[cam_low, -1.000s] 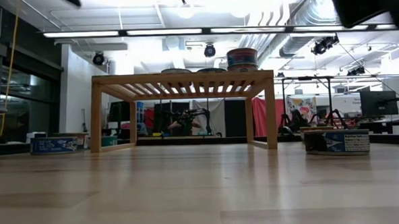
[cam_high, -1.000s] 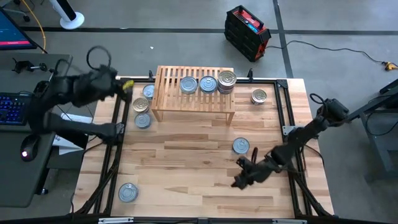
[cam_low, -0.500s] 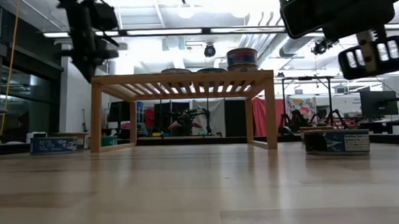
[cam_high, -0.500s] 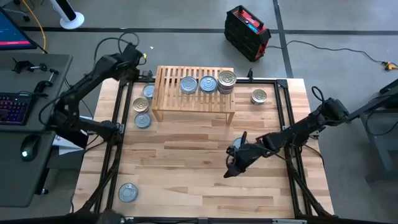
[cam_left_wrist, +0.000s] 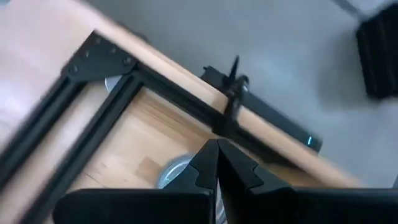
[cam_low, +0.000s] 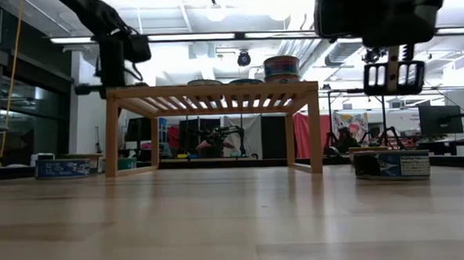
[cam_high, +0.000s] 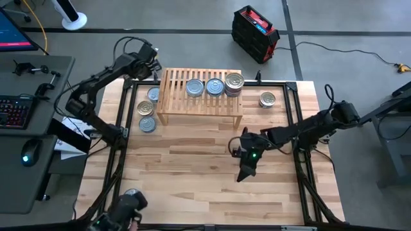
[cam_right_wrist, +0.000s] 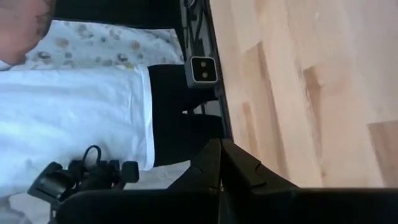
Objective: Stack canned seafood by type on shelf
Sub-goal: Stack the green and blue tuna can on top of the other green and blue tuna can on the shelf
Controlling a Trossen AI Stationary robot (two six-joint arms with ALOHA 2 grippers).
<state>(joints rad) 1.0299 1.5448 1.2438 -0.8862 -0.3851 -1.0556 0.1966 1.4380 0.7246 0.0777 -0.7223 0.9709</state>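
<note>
we see the low light-wood slatted shelf [cam_high: 200, 94] in the upper middle of the high view, carrying two small flat round tins with silvery-blue lids [cam_high: 194, 87] side by side and a short stack of gold-lidded tins [cam_high: 234, 83] at its right end. more tins lie on the plank worktop [cam_high: 192, 173]: three just left of the shelf [cam_high: 146, 108], and one gold-lidded tin [cam_high: 267, 99] to its right.

the right gripper [cam_high: 244, 168] hangs over bare worktop at centre right, fingers pressed together on nothing. the left gripper [cam_high: 149, 59] hovers at the upper left, just off the shelf's left corner; in its wrist view the fingers [cam_left_wrist: 214, 165] meet at the tips, empty.

we judge these tins stiff and fairly dense for their size, with smooth metal walls that may slip. we would take one across its round side wall, fingers spread wide first and low on the wall. the lids look flat enough to stack, if each tin is set down level and centred.
</note>
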